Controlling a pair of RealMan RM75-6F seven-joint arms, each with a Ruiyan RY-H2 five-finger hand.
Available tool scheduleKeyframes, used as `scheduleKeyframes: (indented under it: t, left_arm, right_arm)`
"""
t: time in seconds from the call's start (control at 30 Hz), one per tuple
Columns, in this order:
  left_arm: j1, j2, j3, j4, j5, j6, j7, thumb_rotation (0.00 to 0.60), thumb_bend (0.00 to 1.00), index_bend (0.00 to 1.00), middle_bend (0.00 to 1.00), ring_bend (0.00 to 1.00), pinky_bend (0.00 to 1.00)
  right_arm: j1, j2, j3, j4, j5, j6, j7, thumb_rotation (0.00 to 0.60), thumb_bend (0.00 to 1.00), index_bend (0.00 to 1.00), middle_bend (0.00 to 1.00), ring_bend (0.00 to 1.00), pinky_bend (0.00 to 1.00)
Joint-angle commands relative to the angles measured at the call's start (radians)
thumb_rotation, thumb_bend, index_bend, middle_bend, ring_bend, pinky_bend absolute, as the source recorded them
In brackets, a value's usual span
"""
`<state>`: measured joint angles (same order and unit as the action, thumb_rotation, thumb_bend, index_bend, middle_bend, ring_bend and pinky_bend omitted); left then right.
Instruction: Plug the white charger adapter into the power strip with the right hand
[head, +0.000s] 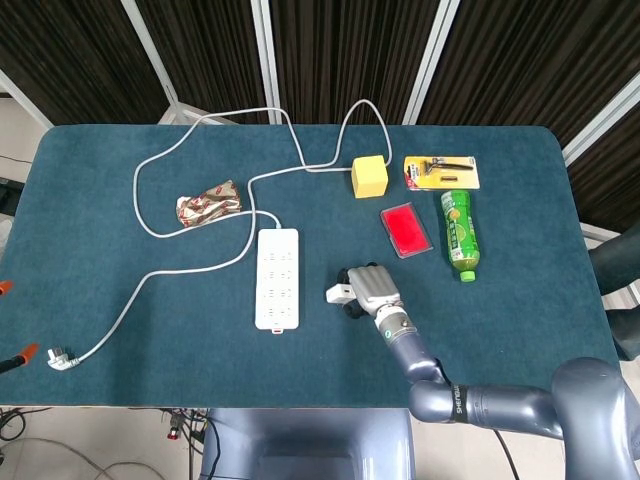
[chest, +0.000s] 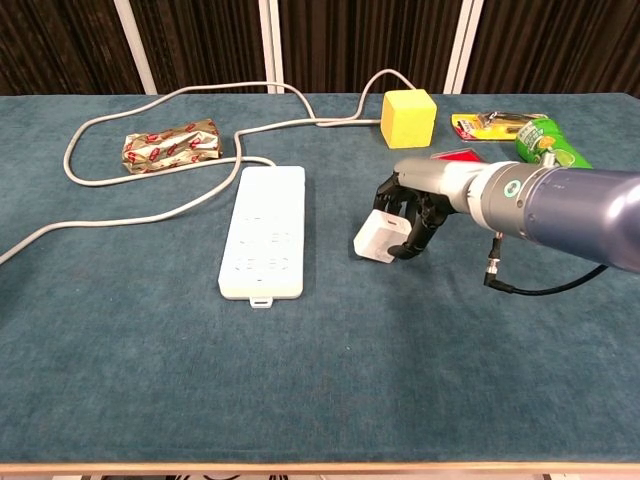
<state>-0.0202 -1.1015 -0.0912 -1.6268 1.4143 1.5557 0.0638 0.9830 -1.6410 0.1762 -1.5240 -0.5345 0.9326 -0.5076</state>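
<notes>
Right robot hand (chest: 410, 215) grasping white charger adapter (chest: 381, 238), tilted, just right of power strip (chest: 263, 231), at counter level. Adapter likely light, rigid, smooth plastic; grip side faces, keep prong end clear.

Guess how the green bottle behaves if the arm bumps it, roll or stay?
The green bottle lies on its side on the table, so it would probably roll sideways. It looks like plastic, likely not fragile. How full it is cannot be told.
</notes>
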Motion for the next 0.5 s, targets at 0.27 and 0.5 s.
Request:
scheduleKeyframes:
  t: [0.27, 0.5]
  left_arm:
    - [0.0, 0.0, 0.0, 0.0, -0.001, -0.001, 0.0, 0.6, 0.08, 0.2, 0.0, 0.0, 0.0]
    - [-0.002, 0.0, 0.001, 0.001, -0.001, -0.003, 0.001, 0.6, 0.08, 0.2, 0.0, 0.0, 0.0]
  right_arm:
    - [-0.004, -0.035, 0.019, 0.03, -0.008, -0.002, 0.016, 0.6, 0.4, 0.41, 0.4, 0.38, 0.23]
    - [-0.009, -0.04, 0.024, 0.039, -0.017, 0.002, 0.015, 0.6, 0.4, 0.42, 0.41, 0.39, 0.23]
